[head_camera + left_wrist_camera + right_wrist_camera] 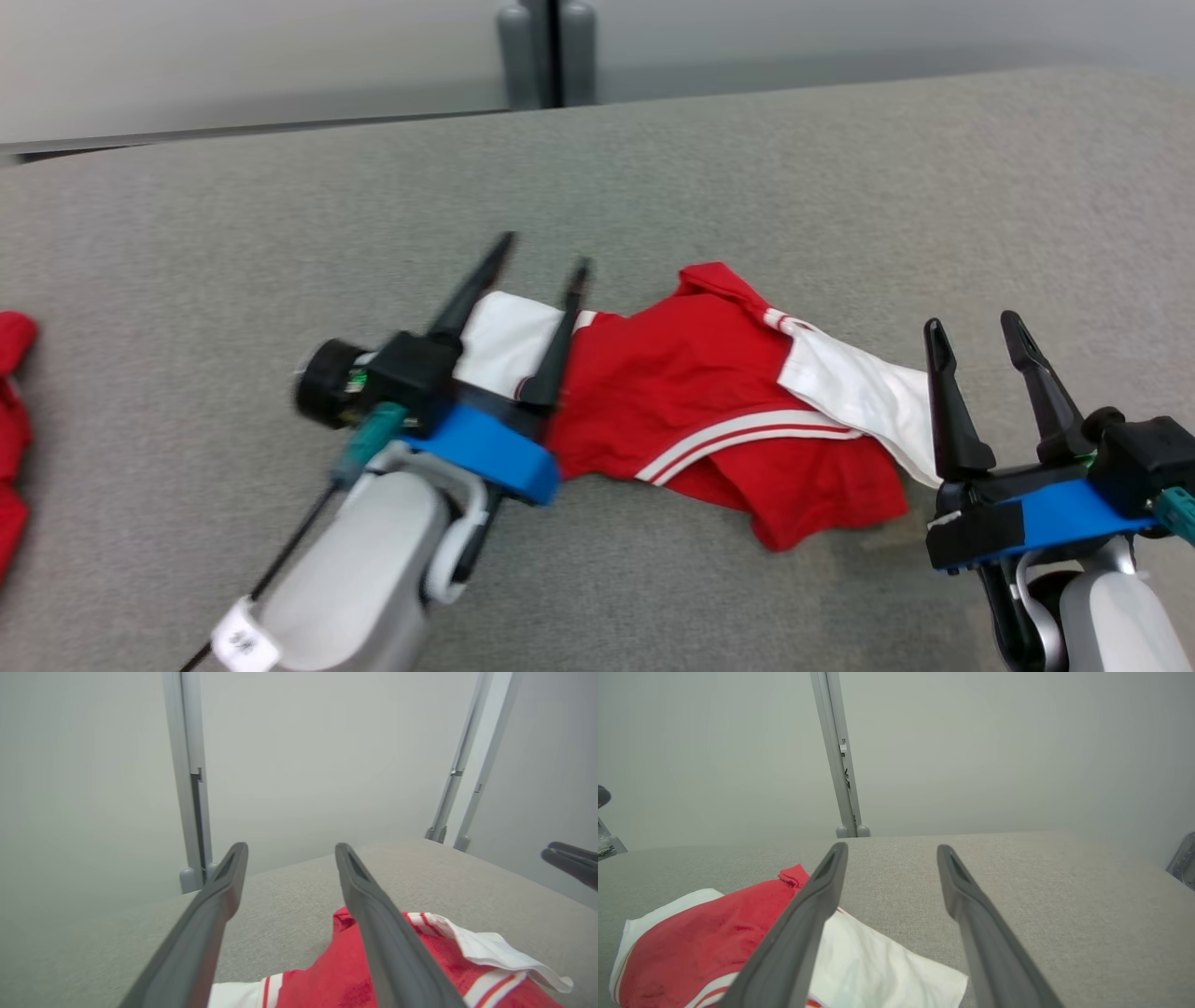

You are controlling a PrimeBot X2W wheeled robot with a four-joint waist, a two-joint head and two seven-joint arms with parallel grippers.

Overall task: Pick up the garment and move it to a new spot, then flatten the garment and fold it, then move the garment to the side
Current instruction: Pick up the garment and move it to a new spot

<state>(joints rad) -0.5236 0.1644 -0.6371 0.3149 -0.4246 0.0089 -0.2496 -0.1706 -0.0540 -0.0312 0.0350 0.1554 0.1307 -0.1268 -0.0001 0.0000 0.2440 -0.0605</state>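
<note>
1. The garment (709, 392) lies crumpled on the table (747, 168). Its long axis runs left to right, with a white sleeve at each end.
2. The left claw (546, 252) is spread and empty, over the garment's left sleeve.
3. The right claw (973, 324) is spread and empty, just beside the garment's right sleeve.
4. Each arm looks nearest its own end, so flattening likely means pulling the ends outward.

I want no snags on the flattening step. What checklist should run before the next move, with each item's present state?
1. Left gripper open, nothing between its fingers: ok.
2. Right gripper open, nothing between its fingers: ok.
3. Garment lying on the table, not gripped: ok.
4. Garment flat: not ok, it is bunched and creased.
5. Other red cloth at the left edge, apart from the garment: ok.
</note>
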